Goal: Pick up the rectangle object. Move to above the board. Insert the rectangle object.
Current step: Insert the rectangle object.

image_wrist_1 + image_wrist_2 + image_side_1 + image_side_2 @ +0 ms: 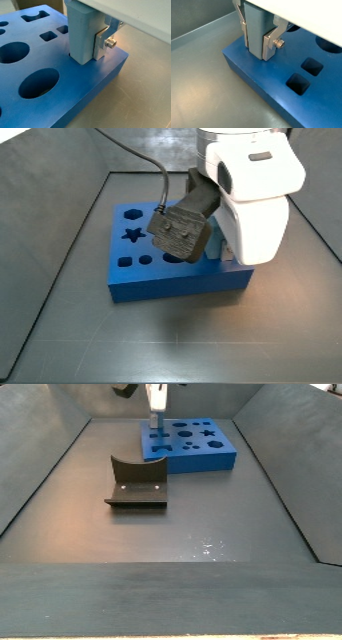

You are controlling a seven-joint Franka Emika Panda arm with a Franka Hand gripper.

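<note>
Upright rectangle object (85, 35) between fingers (101, 44)

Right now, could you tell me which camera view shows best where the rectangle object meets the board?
A wrist view: the rectangle object, in the gripper, has its lower end at the board near a corner. The side views hide the contact or show it tiny.
</note>
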